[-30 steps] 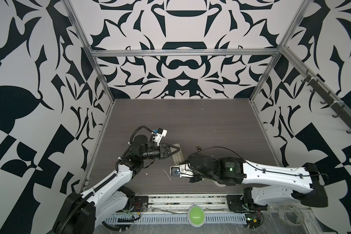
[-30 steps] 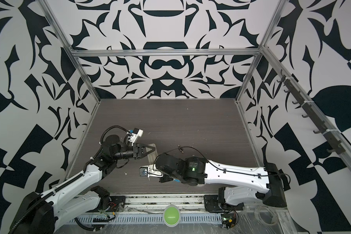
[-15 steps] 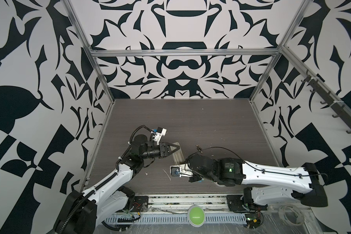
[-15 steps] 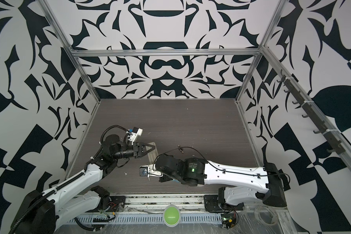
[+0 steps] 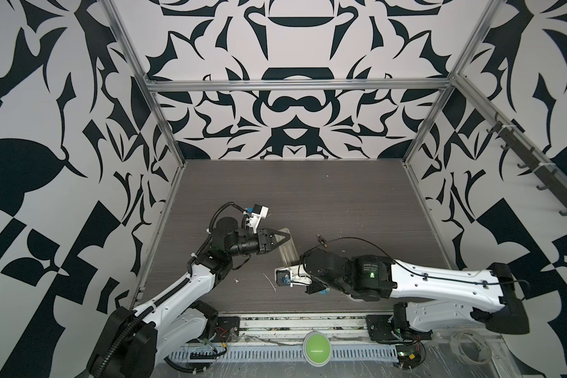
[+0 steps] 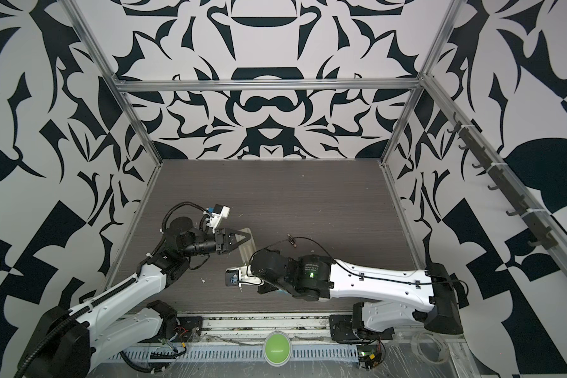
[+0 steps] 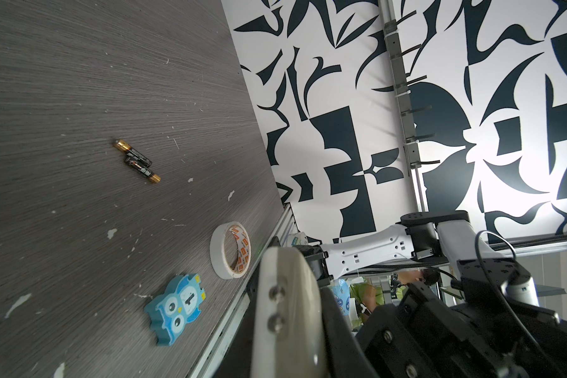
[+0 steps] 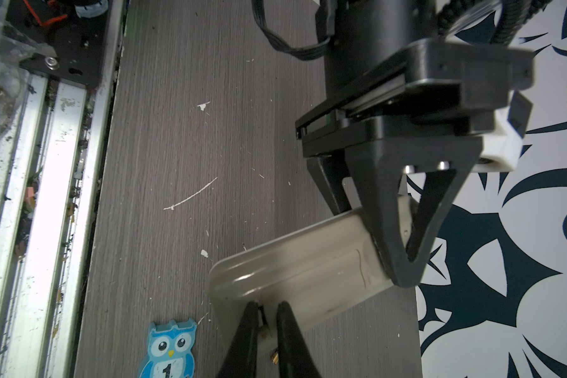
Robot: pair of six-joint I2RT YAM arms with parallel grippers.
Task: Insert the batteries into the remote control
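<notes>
My left gripper is shut on the remote control, holding it off the table with its plain off-white back showing. In the right wrist view the remote control juts out from the left gripper's black fingers. My right gripper rests its fingertips on the remote's free end with a narrow gap between them. A small dark notch sits in that gap; whether they squeeze it is unclear. The two batteries lie side by side on the table, also seen in both top views, beyond the right arm.
A blue owl tile marked "1" lies near the front rail. A roll of white tape stands next to it. White scraps dot the dark table. A green button sits in front of the rail.
My right gripper's fingers have drawn closer together. Both arms and the held remote stay almost where they were.
</notes>
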